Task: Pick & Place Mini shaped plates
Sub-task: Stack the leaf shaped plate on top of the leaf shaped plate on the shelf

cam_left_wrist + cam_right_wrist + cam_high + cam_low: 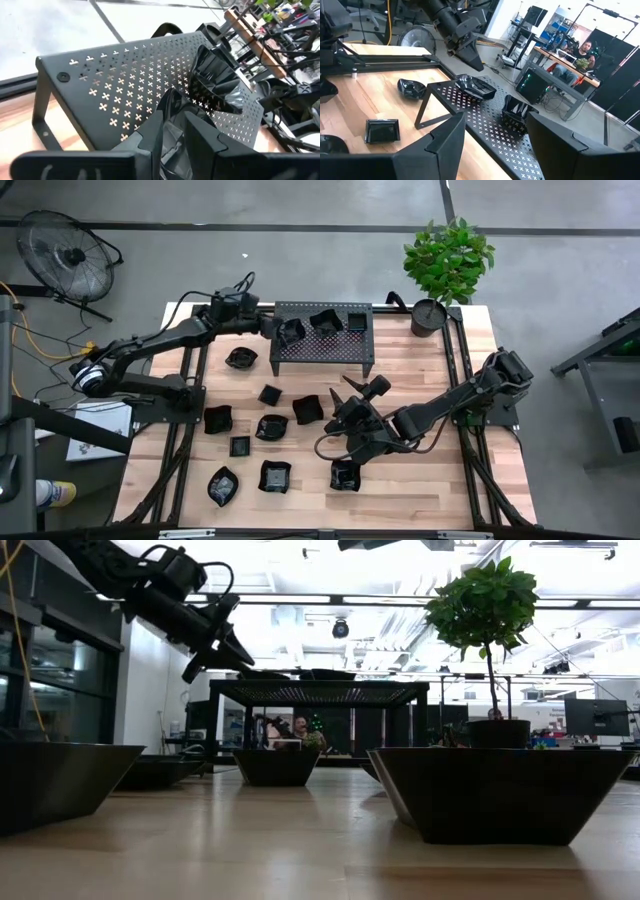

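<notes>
Left gripper (283,330) partly open around a small plate (291,332) on the rack (322,350), at eleven o'clock. Right gripper (352,415) half open, empty.

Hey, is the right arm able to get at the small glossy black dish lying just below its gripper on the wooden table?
Probably yes: the right gripper is open, and the small glossy black dish lies uncovered close beside it, with bare table around it.

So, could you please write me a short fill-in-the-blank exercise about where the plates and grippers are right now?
1. The left gripper hovers at the ____ end of the perforated rack.
2. The number of mini plates on top of the rack is ____.
3. The right gripper, over the table, has its fingers ____.
4. The potted plant stands at the table's ____ corner.

Missing words: left; three; open; far right
</notes>
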